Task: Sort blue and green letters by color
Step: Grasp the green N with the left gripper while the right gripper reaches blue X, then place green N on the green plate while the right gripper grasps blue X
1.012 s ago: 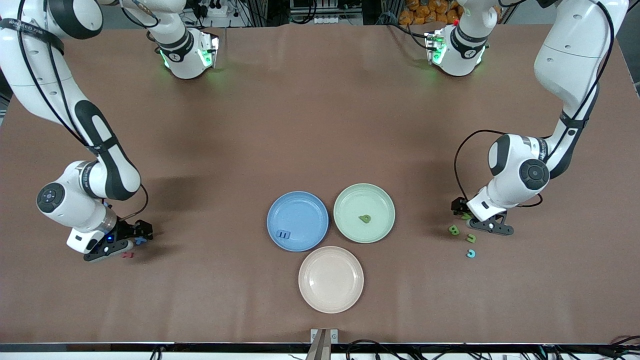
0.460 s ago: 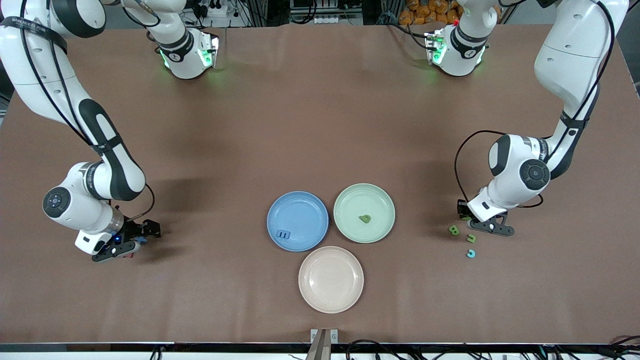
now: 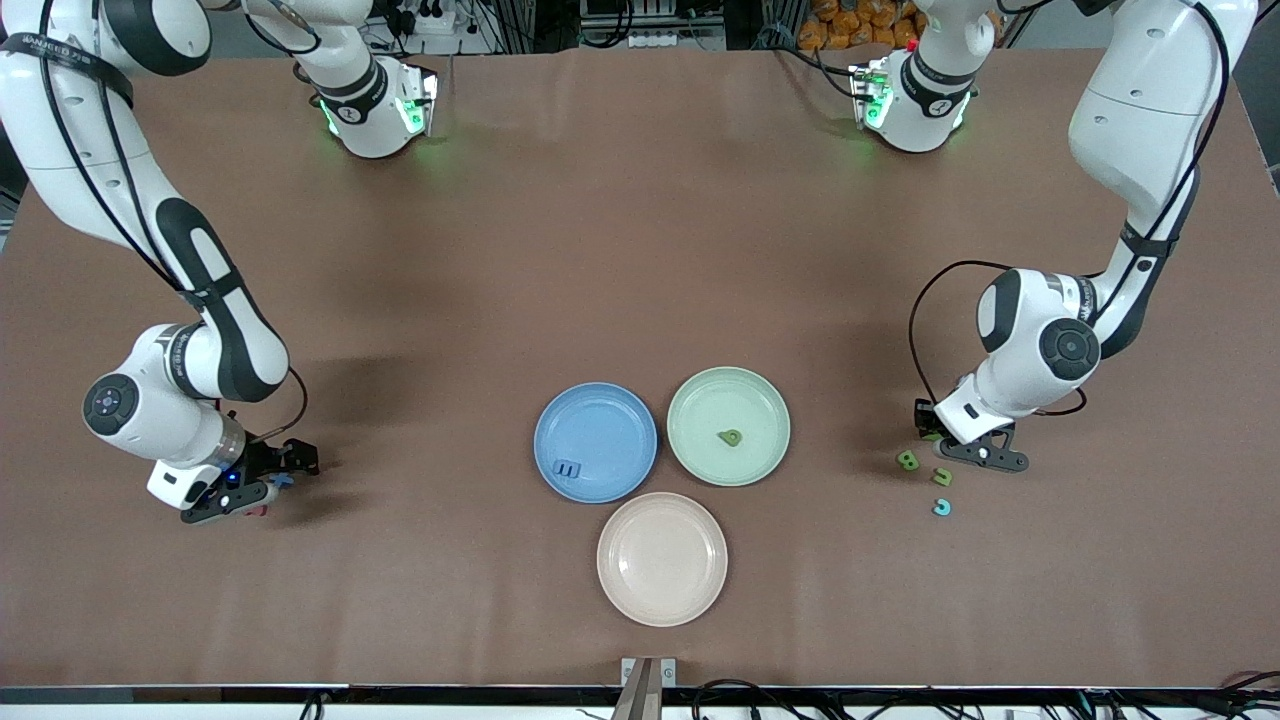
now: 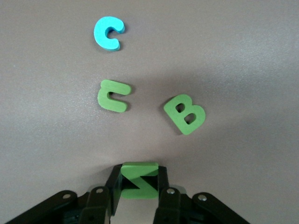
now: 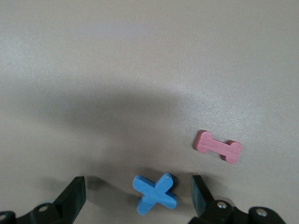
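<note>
My left gripper (image 4: pixel 138 187) is shut on a green N (image 4: pixel 138 179), low at the table near the left arm's end (image 3: pixel 935 436). Beside it lie a green B (image 4: pixel 185 114), another small green letter (image 4: pixel 113 95) and a light blue C (image 4: pixel 108 32). My right gripper (image 5: pixel 138 191) stands open at the right arm's end (image 3: pixel 268 482), its fingers on either side of a blue X (image 5: pixel 155 193) that lies flat on the table. A blue E (image 3: pixel 567 468) lies in the blue plate (image 3: pixel 600 420). A green letter (image 3: pixel 731 437) lies in the green plate (image 3: pixel 710 400).
A pink bone-shaped piece (image 5: pixel 218 146) lies on the table close to the blue X. A pink plate (image 3: pixel 662 558) with nothing in it sits nearer the front camera than the other two plates. Brown table cover runs all around.
My left gripper has shut on the green N. My right gripper has shifted a little at the blue X, still open.
</note>
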### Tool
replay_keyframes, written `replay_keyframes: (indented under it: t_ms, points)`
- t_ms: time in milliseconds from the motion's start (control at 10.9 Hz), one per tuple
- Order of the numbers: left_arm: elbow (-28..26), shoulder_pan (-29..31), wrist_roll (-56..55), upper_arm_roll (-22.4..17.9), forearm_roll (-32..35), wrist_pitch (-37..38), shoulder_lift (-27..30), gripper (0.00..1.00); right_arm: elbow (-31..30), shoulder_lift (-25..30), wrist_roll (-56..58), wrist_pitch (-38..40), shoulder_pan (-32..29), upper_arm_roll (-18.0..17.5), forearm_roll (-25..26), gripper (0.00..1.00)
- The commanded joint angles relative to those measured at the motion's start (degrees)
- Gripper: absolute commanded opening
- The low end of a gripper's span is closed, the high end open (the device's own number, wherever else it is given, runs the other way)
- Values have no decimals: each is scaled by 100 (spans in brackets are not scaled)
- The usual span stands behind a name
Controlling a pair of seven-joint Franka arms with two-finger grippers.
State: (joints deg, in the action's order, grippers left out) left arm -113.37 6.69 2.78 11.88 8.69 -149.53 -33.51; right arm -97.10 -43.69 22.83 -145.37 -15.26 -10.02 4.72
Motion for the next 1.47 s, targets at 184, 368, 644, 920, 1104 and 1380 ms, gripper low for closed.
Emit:
replay_keyframes:
  t_ms: [184,368,644,920,1104,1380]
  points:
    - [383,-9,-5,60,133,552,178,2,-20,97,-86,167,5,105,28,100]
    - [753,-44,-197,122,45,1222,283,2,-20,106,-103,219,75,166,28,100]
    - [1131,-193,-1092,464,36,1592,275,3,-2,124,-226,229,523,561,28,100]
    - [1553,-676,-2014,482,18,1997,223,3,24,124,-218,237,533,571,28,100]
    - [1721,-1054,-2552,482,-253,2015,170,3,24,124,-218,237,533,571,28,100]
    - [1923,-1520,-3404,482,-316,2015,56,3,24,124,-218,237,507,571,11,33]
